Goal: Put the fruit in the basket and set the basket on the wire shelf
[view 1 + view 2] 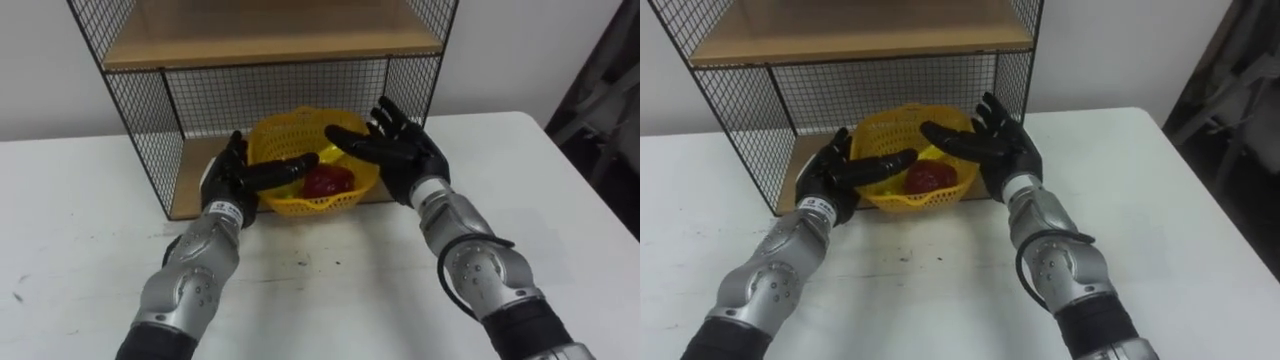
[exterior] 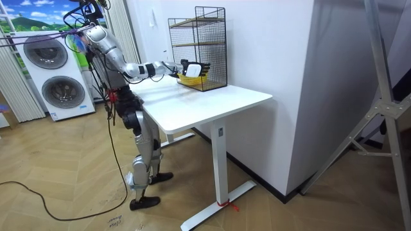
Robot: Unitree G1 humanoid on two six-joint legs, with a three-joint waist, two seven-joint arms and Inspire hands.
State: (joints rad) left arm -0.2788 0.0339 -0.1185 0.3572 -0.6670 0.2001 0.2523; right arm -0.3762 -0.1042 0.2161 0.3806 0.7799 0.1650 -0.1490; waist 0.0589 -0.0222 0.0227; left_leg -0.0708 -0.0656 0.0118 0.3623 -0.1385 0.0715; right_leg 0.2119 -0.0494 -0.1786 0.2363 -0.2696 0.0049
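Nearest the camera, two forearms rise from the bottom edge across the white table (image 1: 320, 290) toward the centre of the frame. At centre-left, the left hand (image 1: 232, 178) lies against the yellow basket (image 1: 285, 128), its thumb reaching over the inside and its fingers pointing up and back along the left side. At centre-right, the right hand (image 1: 402, 152) is spread wide beside the basket's other side, thumb reaching over the rim; neither hand is curled round anything. A red fruit (image 1: 328, 182) lies inside the basket, and a yellowish piece under the left thumb is too hidden to name.

The basket sits at the mouth of the lower compartment of the shelf (image 1: 140, 110), which fills the upper frame; its front seems to overhang the bottom board. In the room view the robot stands at the table's left edge, arms reaching out to the shelf.

Loading looks finished, and the placing step appears to be in hand. The next move probably calls for an even push from both sides to seat the basket deeper, then drawing the hands back without catching the rim.

No print can be read anywhere.
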